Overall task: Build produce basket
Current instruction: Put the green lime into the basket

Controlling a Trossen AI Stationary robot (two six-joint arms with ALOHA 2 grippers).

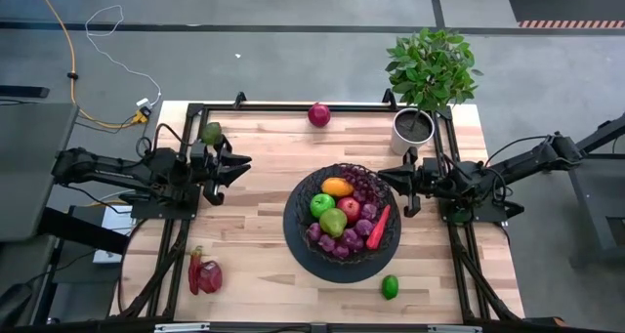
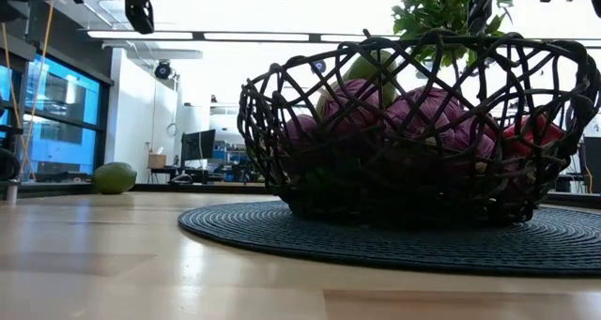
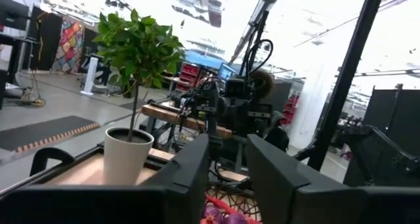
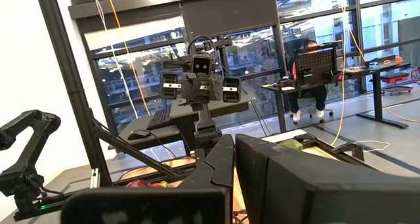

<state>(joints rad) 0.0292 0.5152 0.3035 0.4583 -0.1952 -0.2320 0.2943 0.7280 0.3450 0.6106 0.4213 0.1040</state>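
Note:
The black woven basket stands on a dark round mat at mid-table and fills the low view. In it lie an orange-yellow fruit, a green apple, a red apple, a green pear, purple grapes and a red pepper. My left gripper hovers left of the basket, slightly open, nothing between its fingers. My right gripper hovers at the basket's right rim, shut and empty.
Loose on the table: a red round fruit at the far edge, a green fruit far left, a red pepper and a red apple near left, a lime near the front. A potted plant stands far right.

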